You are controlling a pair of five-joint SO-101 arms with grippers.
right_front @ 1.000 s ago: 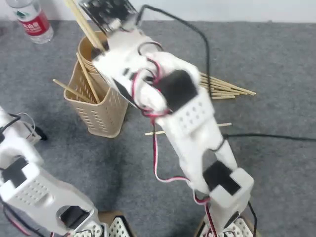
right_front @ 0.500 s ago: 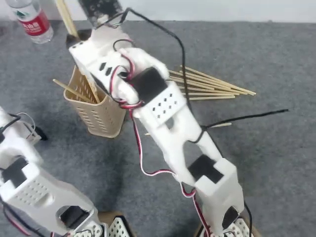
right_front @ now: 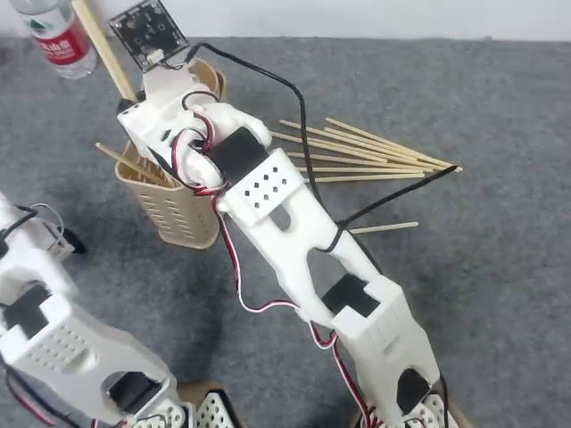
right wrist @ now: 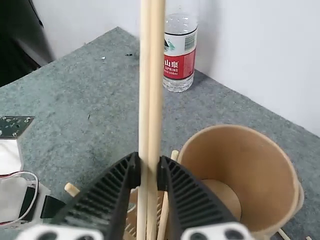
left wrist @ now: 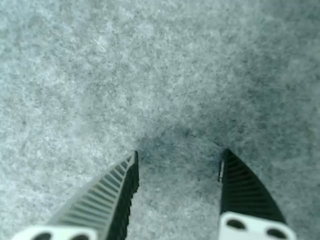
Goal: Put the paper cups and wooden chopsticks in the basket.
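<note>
My left gripper [left wrist: 179,156] hangs near the front left edge of the grey tabletop [left wrist: 160,70]. Its jaws are spread wide with bare felt between them, which my left wrist view makes plain. From the high view, that arm [right_front: 62,343] is a folded white shape at the near left corner.

My right arm [right_front: 294,232] stretches from the near edge toward the far left, ending over the tan slotted basket [right_front: 169,209]. The high view hides my jaws under the wrist. The right wrist view shows my right gripper [right wrist: 148,162] pressed onto a pair of wooden chopsticks [right wrist: 151,75], which stand upright and rise past the top of that picture. From the high view the held pair slants up past the wrist.

A brown paper cup [right wrist: 240,170] sits in the basket just beside my pinch, and the wrist view looks down to its round bottom. Other chopsticks [right_front: 120,160] stand in the basket, their ends poking out over its left side.

Toward the right of the tabletop lies a fanned pile of loose chopsticks [right_front: 375,156], with a single stick [right_front: 384,228] nearer me. A water bottle [right_front: 55,36] stands at the far left corner.
</note>
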